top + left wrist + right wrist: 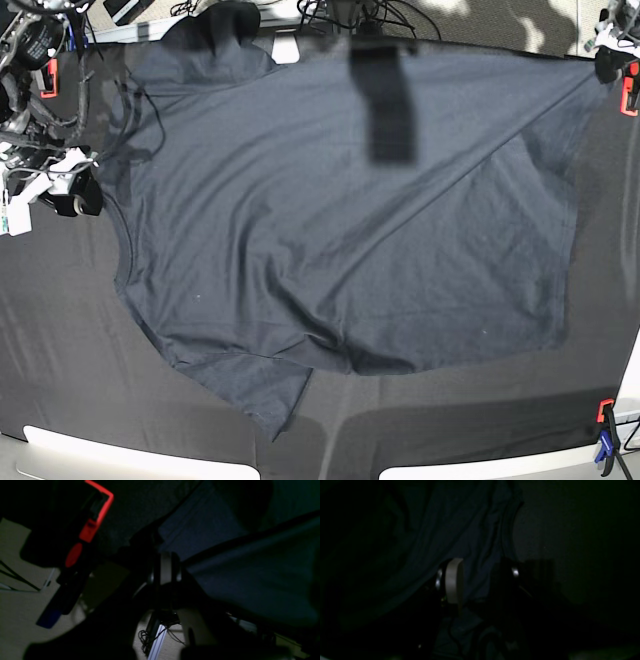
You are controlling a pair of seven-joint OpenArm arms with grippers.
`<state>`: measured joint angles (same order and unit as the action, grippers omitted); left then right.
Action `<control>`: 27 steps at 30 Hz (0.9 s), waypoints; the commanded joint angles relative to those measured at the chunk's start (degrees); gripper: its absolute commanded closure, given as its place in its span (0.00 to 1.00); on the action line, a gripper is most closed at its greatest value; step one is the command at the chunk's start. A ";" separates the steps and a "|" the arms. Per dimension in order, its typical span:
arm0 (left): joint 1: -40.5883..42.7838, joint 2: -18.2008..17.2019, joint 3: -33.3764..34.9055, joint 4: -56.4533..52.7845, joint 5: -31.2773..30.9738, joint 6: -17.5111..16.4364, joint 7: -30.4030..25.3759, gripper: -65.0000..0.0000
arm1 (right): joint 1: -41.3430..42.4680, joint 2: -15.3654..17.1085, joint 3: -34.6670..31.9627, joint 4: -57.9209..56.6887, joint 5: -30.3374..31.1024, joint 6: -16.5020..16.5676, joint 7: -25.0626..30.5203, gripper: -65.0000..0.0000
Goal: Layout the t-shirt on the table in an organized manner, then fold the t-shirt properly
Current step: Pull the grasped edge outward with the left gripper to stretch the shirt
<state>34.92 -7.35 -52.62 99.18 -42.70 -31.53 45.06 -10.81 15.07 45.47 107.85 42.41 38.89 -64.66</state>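
While the t-shirt (340, 220) lies spread wide over the table (60, 340), its top right corner in the base view is pulled out toward the table corner with the red clamp (628, 90). One sleeve (255, 385) points toward the near edge, and the other part near the top left is bunched at the far edge. In the left wrist view, the left gripper (166, 567) has its jaws pressed together on a stretched corner of the shirt cloth, beside a red clamp at the table edge. In the right wrist view, the right gripper (480, 580) stands with its pale finger (453, 580) and the other finger apart. Shirt cloth lies between them, but the picture is too dark to tell if it is gripped.
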 commanded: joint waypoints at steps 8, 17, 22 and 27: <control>0.31 -0.42 -0.63 1.09 -4.35 -0.04 -1.38 1.00 | -4.22 1.01 0.24 1.16 6.36 1.11 0.28 0.64; 0.28 -0.44 -0.63 1.09 -4.37 -2.64 -1.57 1.00 | -14.23 0.98 0.26 1.16 10.49 1.11 0.07 0.64; 0.28 -0.44 -0.63 1.09 -4.37 -2.64 -1.57 1.00 | -20.28 0.98 0.31 1.16 10.10 1.11 0.02 0.63; 0.28 -0.46 -0.63 1.09 -4.39 -2.64 -1.55 1.00 | -26.25 0.98 0.31 1.16 9.86 1.11 0.04 0.57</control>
<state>34.74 -7.16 -52.62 99.18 -46.13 -33.65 44.86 -37.06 15.09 45.41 107.98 51.18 39.07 -65.49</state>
